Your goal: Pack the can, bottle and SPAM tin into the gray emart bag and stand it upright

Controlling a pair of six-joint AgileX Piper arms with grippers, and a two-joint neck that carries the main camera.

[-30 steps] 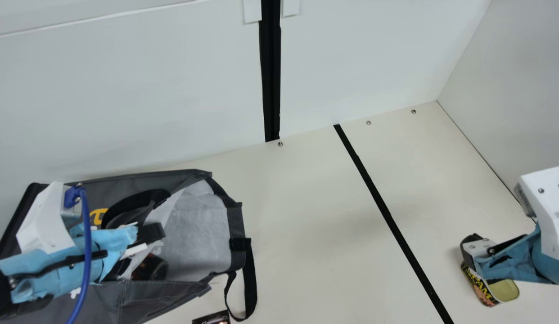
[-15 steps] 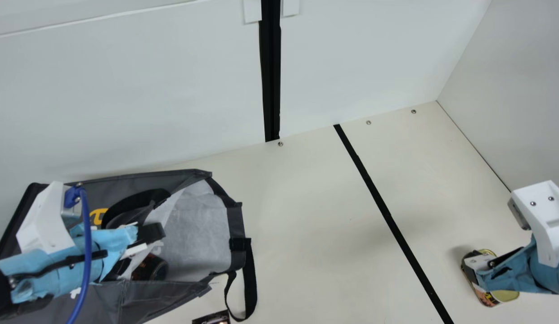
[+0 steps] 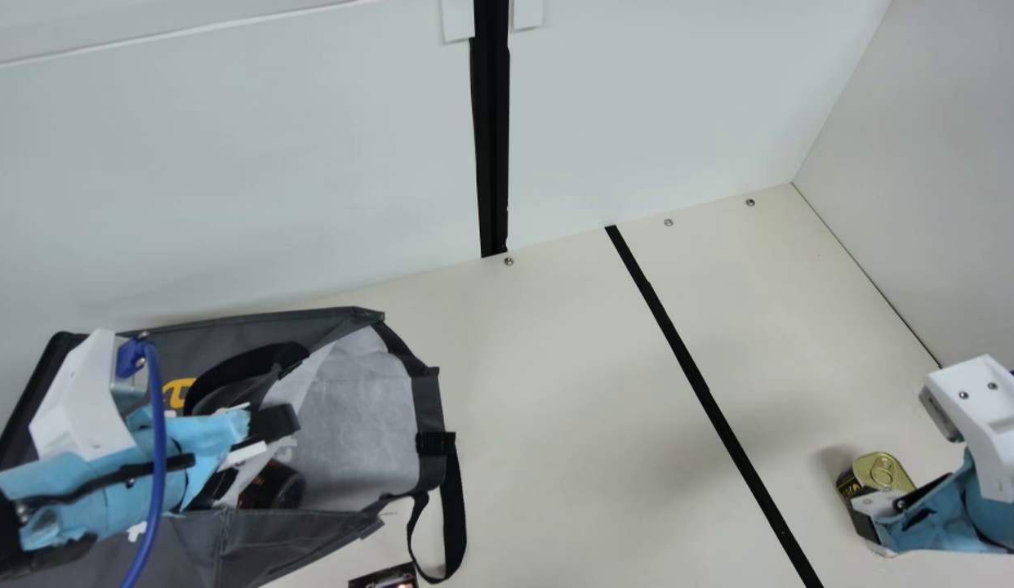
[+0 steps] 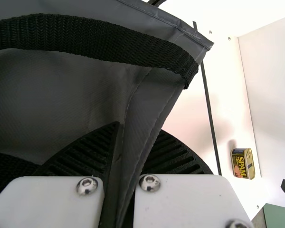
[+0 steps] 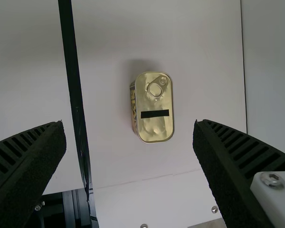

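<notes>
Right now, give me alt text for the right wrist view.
The SPAM tin sits on the cream table with its gold pull-ring lid facing up, beneath the open right hand. A black line runs along the table to one side of the tin.

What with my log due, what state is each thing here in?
Gray fabric bag: lying on its side, mouth open.
Black webbing strap: loose, looped on the cream table.
Gold-topped rectangular SPAM tin: upright, lid shut.
Dark round container: inside the bag.
Left gripper: fingers shut on bag fabric.
Right gripper: fingers open, empty.
Black item at main view's bottom edge: cut off, unclear.
</notes>
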